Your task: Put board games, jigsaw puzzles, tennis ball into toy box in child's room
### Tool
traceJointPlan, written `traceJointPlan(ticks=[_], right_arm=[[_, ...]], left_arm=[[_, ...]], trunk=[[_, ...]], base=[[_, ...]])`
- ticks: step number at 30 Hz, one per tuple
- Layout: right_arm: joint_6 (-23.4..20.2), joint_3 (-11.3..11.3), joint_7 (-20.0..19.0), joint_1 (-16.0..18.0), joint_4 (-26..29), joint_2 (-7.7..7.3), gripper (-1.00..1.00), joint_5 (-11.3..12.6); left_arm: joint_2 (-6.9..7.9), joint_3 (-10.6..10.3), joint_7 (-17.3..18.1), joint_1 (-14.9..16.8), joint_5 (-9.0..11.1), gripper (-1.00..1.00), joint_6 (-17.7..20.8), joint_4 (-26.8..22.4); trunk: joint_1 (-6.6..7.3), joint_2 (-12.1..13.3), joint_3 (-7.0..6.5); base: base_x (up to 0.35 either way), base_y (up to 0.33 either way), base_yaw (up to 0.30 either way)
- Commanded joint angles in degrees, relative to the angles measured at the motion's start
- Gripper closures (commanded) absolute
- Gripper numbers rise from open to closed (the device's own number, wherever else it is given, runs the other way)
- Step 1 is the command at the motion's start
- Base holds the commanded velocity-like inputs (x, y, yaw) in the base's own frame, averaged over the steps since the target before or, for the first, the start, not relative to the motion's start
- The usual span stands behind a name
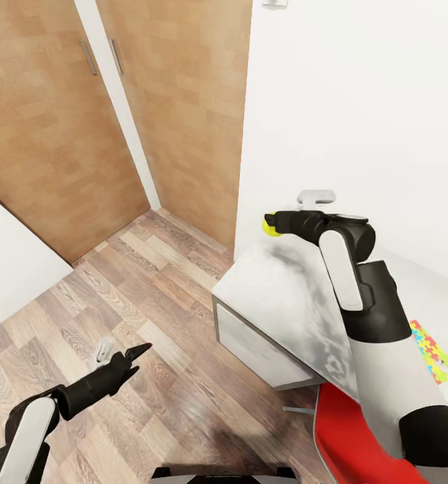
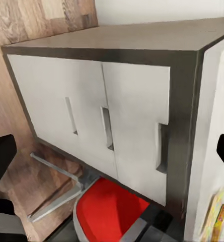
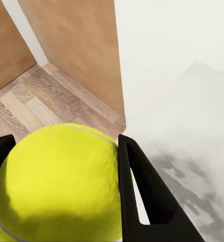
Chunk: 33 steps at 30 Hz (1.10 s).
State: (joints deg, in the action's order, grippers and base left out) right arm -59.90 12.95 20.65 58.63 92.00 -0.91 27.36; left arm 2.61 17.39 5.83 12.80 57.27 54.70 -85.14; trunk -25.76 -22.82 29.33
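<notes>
- One tennis ball point(image 1: 271, 226), yellow-green, seen large between the finger pads in the right wrist view point(image 3: 56, 184).
- One jigsaw puzzle point(image 1: 430, 351), a multicoloured sheet partly hidden behind the right arm; its edge also shows in the left wrist view point(image 2: 216, 216).
- One table point(image 1: 277, 296) with a pale top.
- Three white drawer fronts point(image 2: 132, 121) on the table, each with one slim handle slot.
- One red chair seat point(image 1: 348, 437).
- Two grippers: the left gripper point(image 1: 131, 357) and the right gripper point(image 1: 272, 225).
- Two wooden wardrobe doors point(image 1: 42, 128), each with one slim handle.
</notes>
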Motion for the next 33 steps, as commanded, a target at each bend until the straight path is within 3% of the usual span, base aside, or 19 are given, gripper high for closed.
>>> traceJointPlan(ticks=[1, 6, 7, 10, 11, 13, 14, 19, 20, 24, 33], right_arm=[[-0.1, 0.1, 0.7, 0.1, 0.0, -0.06, 1.00, 0.9], [-0.1, -4.4, -0.1, 3.0, 0.4, -3.45, 1.00, 2.0], [-0.1, -4.4, -0.1, 3.0, 0.4, -3.45, 1.00, 2.0], [-0.1, -7.7, -2.1, 4.5, 0.5, -6.07, 1.00, 3.6], [-0.1, -7.7, -2.1, 4.5, 0.5, -6.07, 1.00, 3.6], [-0.1, -9.9, -3.7, 5.1, 0.5, -8.28, 1.00, 4.8], [-0.1, -9.9, -3.7, 5.1, 0.5, -8.28, 1.00, 4.8], [-0.1, -13.7, -6.0, 5.7, 0.5, -13.46, 1.00, 8.3], [-0.1, -13.7, -6.0, 5.7, 0.5, -13.46, 1.00, 8.3], [-0.1, -14.9, -6.7, 5.7, 0.5, -16.61, 1.00, 11.8], [-0.1, -15.6, -7.1, 5.4, 0.5, -19.87, 1.00, 16.8]], left_arm=[[-0.02, 0.1, 0.6, 0.1, -0.7, -1.00, 0.3, 0.0], [-1.72, -4.2, 0.1, 6.1, -0.5, -1.00, -0.4, 0.6], [-1.72, -4.2, 0.1, 6.1, -0.5, -1.00, -0.4, 0.6], [-3.61, -5.9, 0.2, 9.1, -0.3, -1.00, -0.3, 0.0], [-3.61, -5.9, 0.2, 9.1, -0.3, -1.00, -0.3, 0.0], [-4.62, -7.0, 0.2, 11.1, -0.2, -1.00, -0.3, -1.2], [-4.62, -7.0, 0.2, 11.1, -0.2, -1.00, -0.3, -1.2], [-6.10, -10.2, 0.2, 17.6, 0.1, -1.00, -0.1, -3.4], [-6.10, -10.2, 0.2, 17.6, 0.1, -1.00, -0.1, -3.4], [-6.42, -13.3, -0.5, 22.3, 0.7, -1.00, 0.0, -4.1], [-6.44, -15.1, -1.6, 26.3, 1.7, -1.00, 0.6, -5.2]], trunk=[[-0.03, -0.1, 0.08], [-0.03, -0.1, 0.08], [-0.03, -0.1, 0.08], [-0.03, -0.1, 0.08], [-0.03, -0.1, 0.08], [-0.03, -0.1, 0.08], [-0.03, -0.1, 0.08], [-0.03, -0.1, 0.08], [-0.03, -0.1, 0.08], [-0.03, -0.1, 0.08], [-0.03, -0.1, 0.08]], base=[[0.000, 0.000, -0.107], [0.000, 0.000, -0.184], [0.000, 0.000, -0.222], [0.000, 0.000, -0.242], [0.000, 0.000, -0.250], [0.000, 0.000, -0.259], [0.000, 0.000, -0.261], [0.000, 0.000, -0.270], [0.000, 0.000, -0.274], [0.000, 0.000, -0.277], [0.000, 0.000, -0.280]])
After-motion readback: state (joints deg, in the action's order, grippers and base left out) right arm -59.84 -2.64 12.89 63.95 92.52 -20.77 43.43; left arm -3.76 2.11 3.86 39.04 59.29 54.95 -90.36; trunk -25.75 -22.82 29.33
